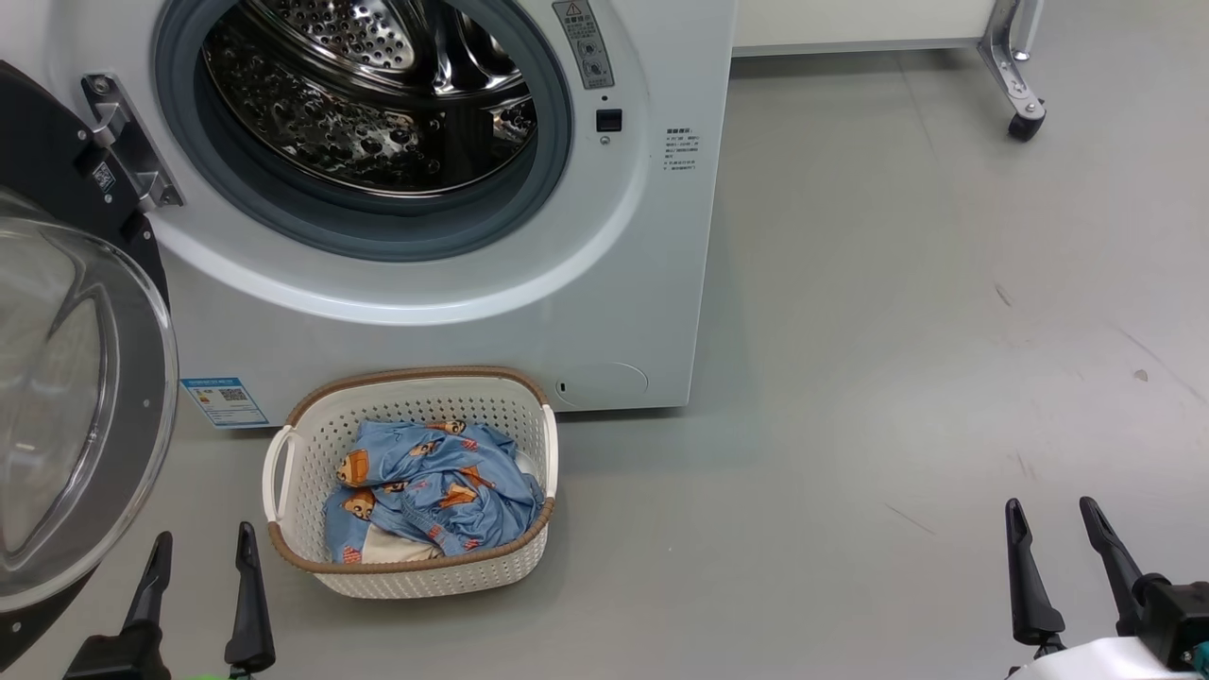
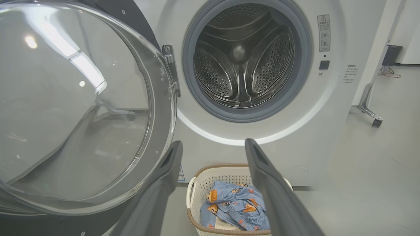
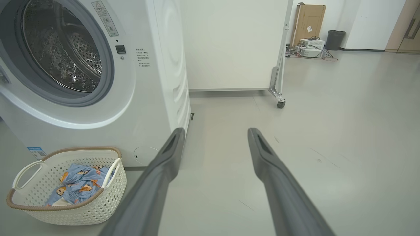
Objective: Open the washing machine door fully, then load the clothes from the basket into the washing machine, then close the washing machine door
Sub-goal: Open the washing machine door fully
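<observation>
Hanging fully open, head view, the washing machine door (image 1: 66, 397) looks done; left end effector (image 1: 206, 534) and right end effector (image 1: 1050, 504) are hovering released. Left wrist: clothes (image 2: 234, 205) are lying in the basket (image 2: 205, 183). Right wrist: loading is probably starting, needing a downward reach.

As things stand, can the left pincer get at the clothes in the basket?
Probably yes: the left pincer is open, close beside the basket; the clothes lie uncovered on top, and nothing stands between.
</observation>
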Controlling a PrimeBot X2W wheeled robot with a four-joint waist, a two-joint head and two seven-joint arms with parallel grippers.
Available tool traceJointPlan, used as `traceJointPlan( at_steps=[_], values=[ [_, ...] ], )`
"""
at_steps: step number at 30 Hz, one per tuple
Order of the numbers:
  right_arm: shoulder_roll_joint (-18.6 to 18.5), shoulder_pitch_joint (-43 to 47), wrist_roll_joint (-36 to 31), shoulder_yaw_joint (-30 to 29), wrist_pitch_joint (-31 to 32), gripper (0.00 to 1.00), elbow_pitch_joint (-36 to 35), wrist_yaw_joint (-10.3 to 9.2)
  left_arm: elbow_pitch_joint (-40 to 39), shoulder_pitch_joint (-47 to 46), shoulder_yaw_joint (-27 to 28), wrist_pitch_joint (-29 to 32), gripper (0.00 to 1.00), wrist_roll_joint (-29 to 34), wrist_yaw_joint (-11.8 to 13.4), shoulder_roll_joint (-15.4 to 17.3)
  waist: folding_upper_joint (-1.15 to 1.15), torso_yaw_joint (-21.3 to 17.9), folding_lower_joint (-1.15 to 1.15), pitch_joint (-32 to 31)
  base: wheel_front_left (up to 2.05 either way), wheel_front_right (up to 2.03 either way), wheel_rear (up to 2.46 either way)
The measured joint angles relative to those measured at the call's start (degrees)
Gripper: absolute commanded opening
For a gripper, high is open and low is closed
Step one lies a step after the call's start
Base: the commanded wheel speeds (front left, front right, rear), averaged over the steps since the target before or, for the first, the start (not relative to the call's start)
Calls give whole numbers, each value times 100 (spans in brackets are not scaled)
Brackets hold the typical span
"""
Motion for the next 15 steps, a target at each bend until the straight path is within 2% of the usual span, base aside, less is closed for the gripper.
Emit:
traceJointPlan(
  at_steps=[15],
  values=[
    [7,14,1,2,0,100,2,0,-124,77,5,0,100,-11,-42,0,0,116,0,-6,0,0,0]
  ],
)
